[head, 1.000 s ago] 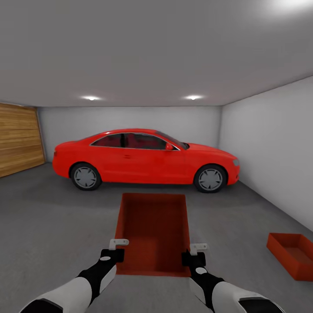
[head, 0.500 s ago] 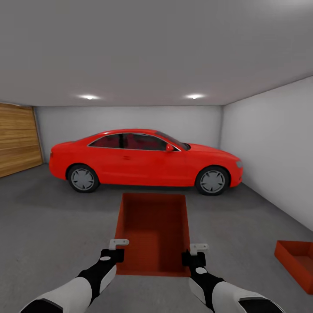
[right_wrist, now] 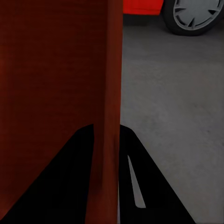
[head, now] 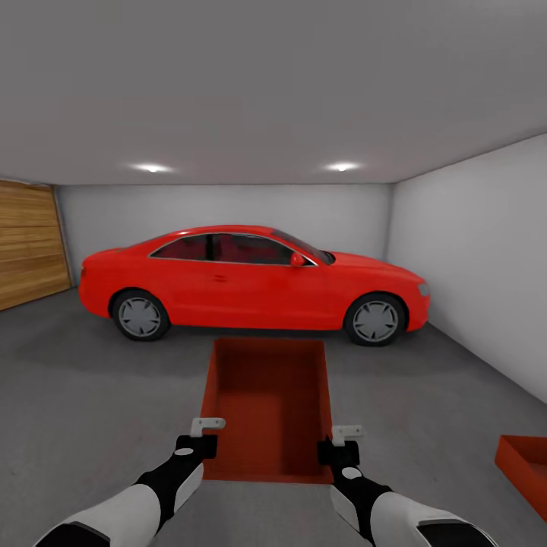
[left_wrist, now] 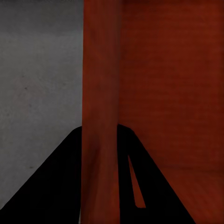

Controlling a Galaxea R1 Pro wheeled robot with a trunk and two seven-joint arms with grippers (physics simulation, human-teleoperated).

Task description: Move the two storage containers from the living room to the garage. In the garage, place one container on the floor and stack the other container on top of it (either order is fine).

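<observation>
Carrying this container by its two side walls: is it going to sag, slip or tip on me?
Probably stiff: the held container keeps straight walls with the left gripper and right gripper each pinching a side wall. Likely light, being open and empty. Both grips sit at the near end, so the far end may dip.

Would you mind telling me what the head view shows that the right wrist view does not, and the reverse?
Head view alone: the second red-orange open box on the concrete floor at right, the wooden-plank garage door, the left gripper. Right wrist view alone: the carried box's side wall pinched between the right gripper's dark fingers, close up. Both: the carried red-orange open box, the red car, grey floor.
</observation>
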